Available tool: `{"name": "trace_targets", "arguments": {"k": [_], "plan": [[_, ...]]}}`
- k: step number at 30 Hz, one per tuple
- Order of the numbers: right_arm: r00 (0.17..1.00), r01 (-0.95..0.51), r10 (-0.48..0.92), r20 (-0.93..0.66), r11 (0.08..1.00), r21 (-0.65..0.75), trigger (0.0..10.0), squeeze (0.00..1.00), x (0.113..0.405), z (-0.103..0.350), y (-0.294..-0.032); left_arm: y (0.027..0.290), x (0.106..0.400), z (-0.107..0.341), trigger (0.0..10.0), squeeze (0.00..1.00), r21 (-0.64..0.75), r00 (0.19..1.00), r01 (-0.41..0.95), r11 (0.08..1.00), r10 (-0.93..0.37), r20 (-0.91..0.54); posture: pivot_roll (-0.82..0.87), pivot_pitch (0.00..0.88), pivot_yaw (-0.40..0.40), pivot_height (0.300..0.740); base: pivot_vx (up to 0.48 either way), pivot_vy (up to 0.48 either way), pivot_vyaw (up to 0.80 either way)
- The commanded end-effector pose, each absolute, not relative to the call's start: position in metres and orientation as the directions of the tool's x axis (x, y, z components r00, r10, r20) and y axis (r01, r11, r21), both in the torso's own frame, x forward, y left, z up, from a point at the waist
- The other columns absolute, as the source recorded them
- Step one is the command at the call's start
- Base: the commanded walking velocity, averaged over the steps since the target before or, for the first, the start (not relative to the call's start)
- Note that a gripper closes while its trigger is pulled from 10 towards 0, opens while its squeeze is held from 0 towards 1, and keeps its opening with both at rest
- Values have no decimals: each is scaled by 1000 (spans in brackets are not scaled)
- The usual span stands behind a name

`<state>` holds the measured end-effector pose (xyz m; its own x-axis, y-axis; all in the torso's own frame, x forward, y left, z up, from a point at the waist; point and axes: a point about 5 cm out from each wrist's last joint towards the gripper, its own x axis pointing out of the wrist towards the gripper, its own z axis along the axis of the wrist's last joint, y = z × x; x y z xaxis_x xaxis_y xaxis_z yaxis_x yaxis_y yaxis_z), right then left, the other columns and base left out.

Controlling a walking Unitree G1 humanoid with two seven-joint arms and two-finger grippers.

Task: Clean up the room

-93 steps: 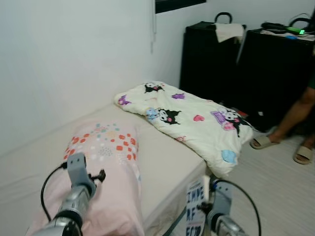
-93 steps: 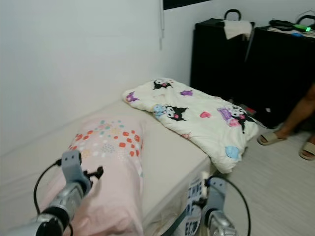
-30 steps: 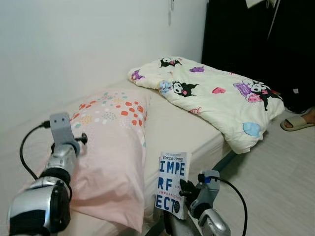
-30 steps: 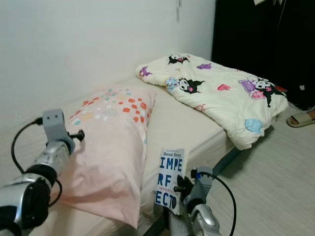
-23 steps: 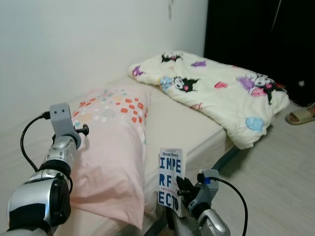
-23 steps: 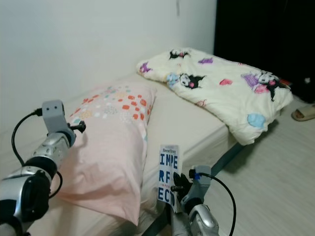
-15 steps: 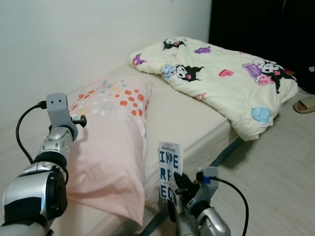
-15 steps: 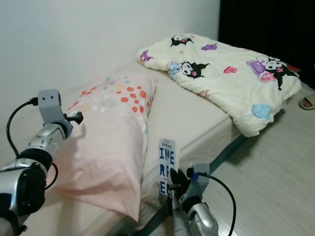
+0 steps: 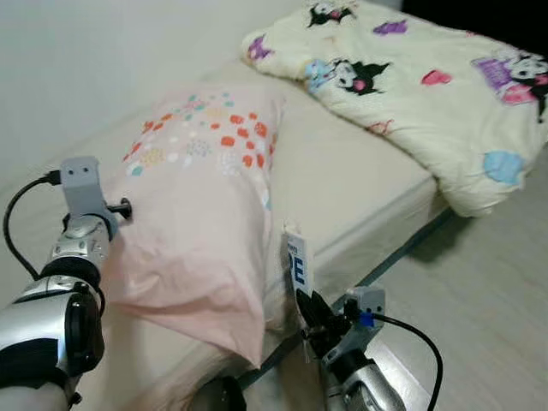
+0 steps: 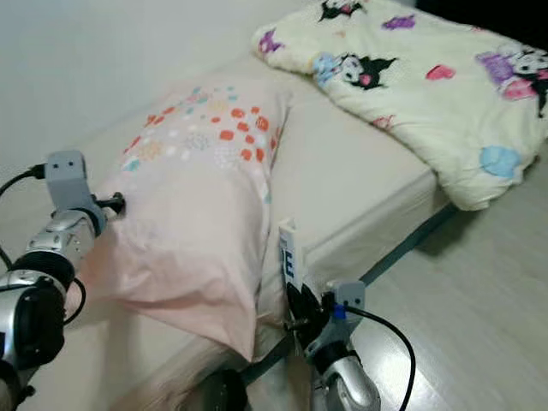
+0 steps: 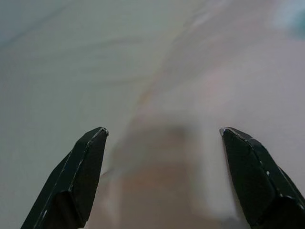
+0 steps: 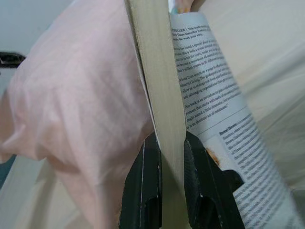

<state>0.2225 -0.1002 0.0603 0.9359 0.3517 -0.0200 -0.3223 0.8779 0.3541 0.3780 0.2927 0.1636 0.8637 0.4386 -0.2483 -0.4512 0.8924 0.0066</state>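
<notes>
wall: white, plain | floor: pale wood-look

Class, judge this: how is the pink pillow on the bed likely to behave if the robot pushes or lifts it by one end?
The pillow would probably sag rather than stay stiff: its near corner already droops over the bed edge. It looks puffy, so likely light for its size. The left gripper, fingers open, would likely dent it more than slide it.

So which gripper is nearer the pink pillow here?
Left. The left gripper is right at the pink pillow, jaws open over its left edge. The right gripper is beside the pillow's lower corner, shut on the book.
</notes>
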Motion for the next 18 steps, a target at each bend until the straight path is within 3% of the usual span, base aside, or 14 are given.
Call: {"name": "trace_targets", "arguments": {"k": [1,7,9,10,17,18], "plan": [[906,-258,400,-138,781,569,10000,0,199,42,-48,309,365,148,10000,0,14,816,-501,865,478,-323,-222,408,284,580,0,0,0],[908,-246,392,-145,782,572,10000,0,194,46,-49,296,364,131,10000,0,-62,835,-438,897,380,-398,-231,428,290,580,0,0,0],[912,-236,382,-147,785,573,10000,0,192,49,-51,277,365,118,10000,0,-182,867,-344,921,237,-439,-238,436,290,580,0,0,0],[917,-228,372,-147,787,573,10000,0,191,51,-53,259,367,110,10000,0,-302,891,-256,918,102,-443,-245,440,290,580,0,0,0],[920,-219,363,-149,791,571,10000,0,190,54,-55,242,367,103,10000,0,-422,907,-170,890,-27,-421,-253,444,290,580,0,0,0],[922,-206,353,-159,795,570,10000,0,188,54,-58,224,366,98,10000,0,-516,908,-53,855,-173,-380,-258,443,292,580,0,0,0]]}}
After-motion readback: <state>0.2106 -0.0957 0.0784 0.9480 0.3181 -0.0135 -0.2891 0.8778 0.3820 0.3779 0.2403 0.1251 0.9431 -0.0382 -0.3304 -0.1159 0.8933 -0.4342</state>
